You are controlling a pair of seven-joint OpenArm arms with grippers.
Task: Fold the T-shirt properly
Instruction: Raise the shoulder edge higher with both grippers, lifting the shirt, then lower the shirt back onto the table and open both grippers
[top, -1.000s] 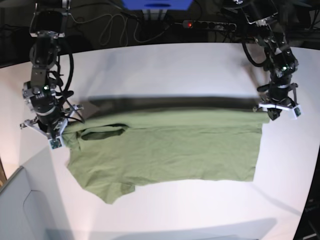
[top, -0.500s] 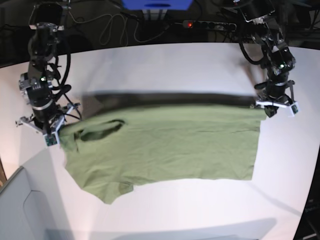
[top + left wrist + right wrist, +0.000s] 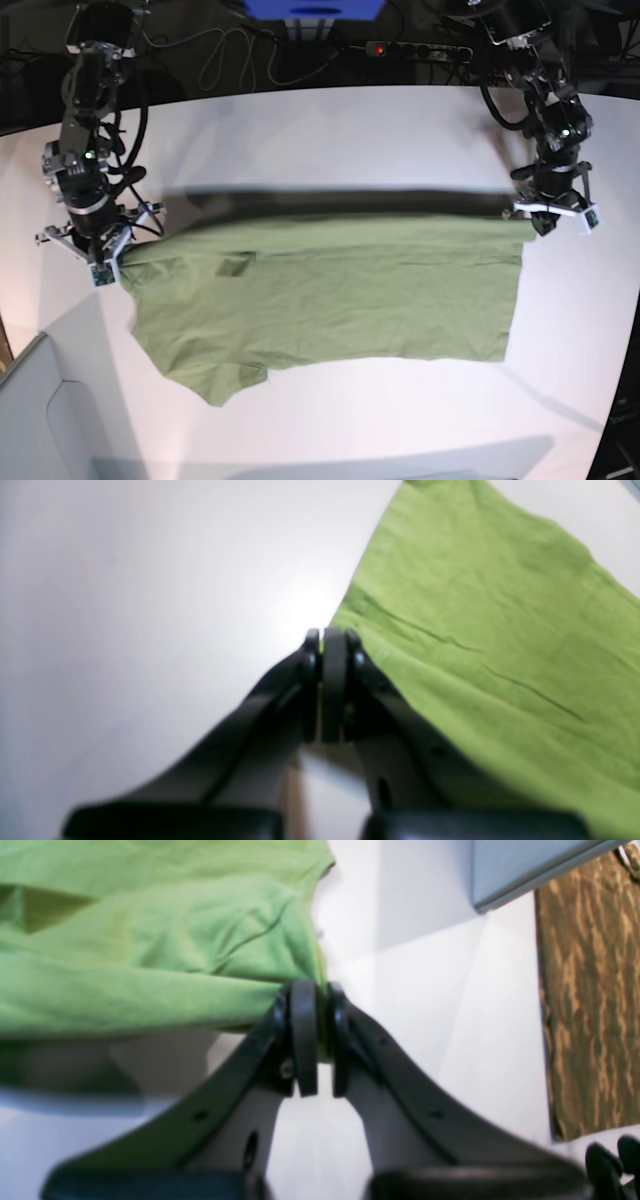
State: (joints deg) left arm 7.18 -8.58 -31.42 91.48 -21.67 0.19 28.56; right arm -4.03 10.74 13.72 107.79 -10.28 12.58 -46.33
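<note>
An olive-green T-shirt [image 3: 330, 300] is being shown spread across the middle of a white table [image 3: 330, 130], its near hem lying low in the frame. Its far edge is being held up, stretched between two corners: the right gripper [image 3: 103, 262], at centre left, is clamped on one, and the left gripper [image 3: 553, 212], at upper right, is pinched closed on the other. A fold is judged under way; next, both corners should be carried evenly together. No writing is being shown.

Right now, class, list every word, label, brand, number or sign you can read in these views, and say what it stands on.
None can be read.
The T-shirt is plain, with no print.
The power strip at the far edge shows no legible markings.
</note>
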